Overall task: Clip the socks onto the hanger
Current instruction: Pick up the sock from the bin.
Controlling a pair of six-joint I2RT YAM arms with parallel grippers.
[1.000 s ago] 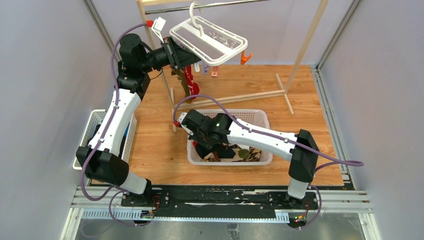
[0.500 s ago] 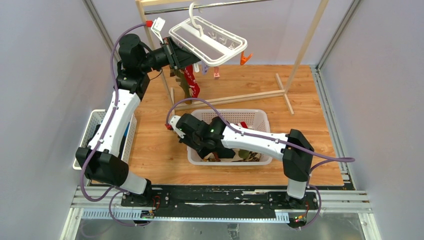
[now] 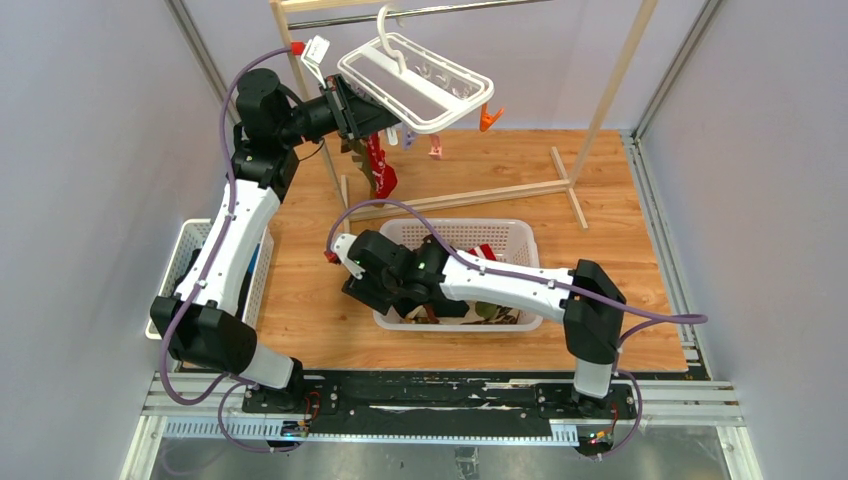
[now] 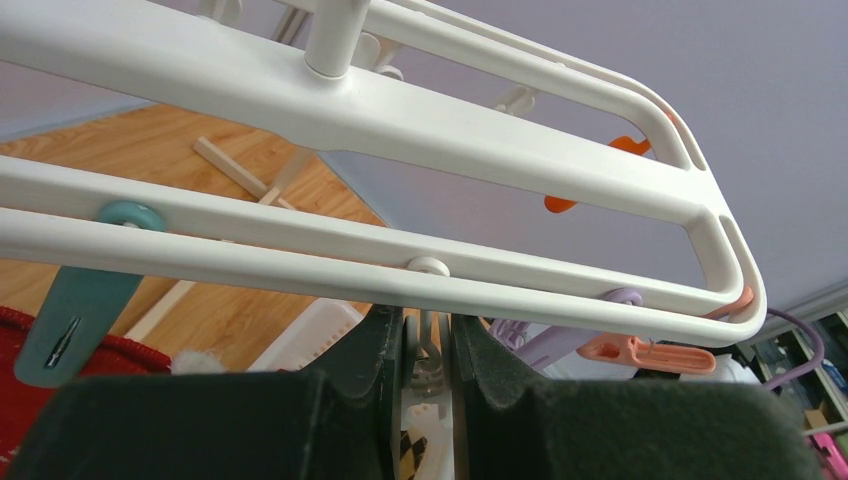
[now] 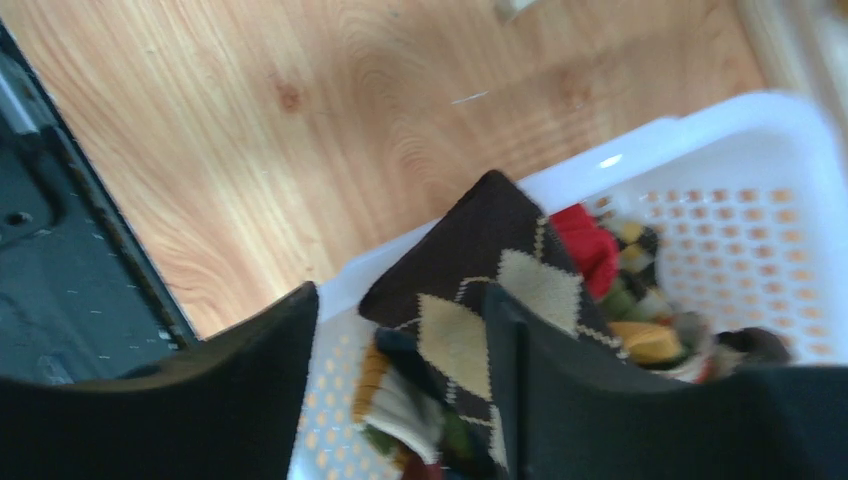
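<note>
Step in hand: sock pickup.
- Your right pincer (image 5: 400, 295) open, astride brown argyle sock (image 5: 470, 300), no hold; sock lies in white basket (image 5: 700, 150), mid desk (image 3: 310, 290).
- Left pincer (image 4: 428, 330) pinched shut on white clip (image 4: 428, 352) under hanger (image 4: 300, 100), far left.

Next, as judged: close on sock, lift to clip.

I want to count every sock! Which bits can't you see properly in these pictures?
- Socks in the basket: top view, the right arm covers most; right wrist view is blurred and the right fingers block the bottom.
- Hanging socks: top view, the hanger and left arm hide their tops.
- Clip: left wrist view, the left fingers hide most of it.
</note>
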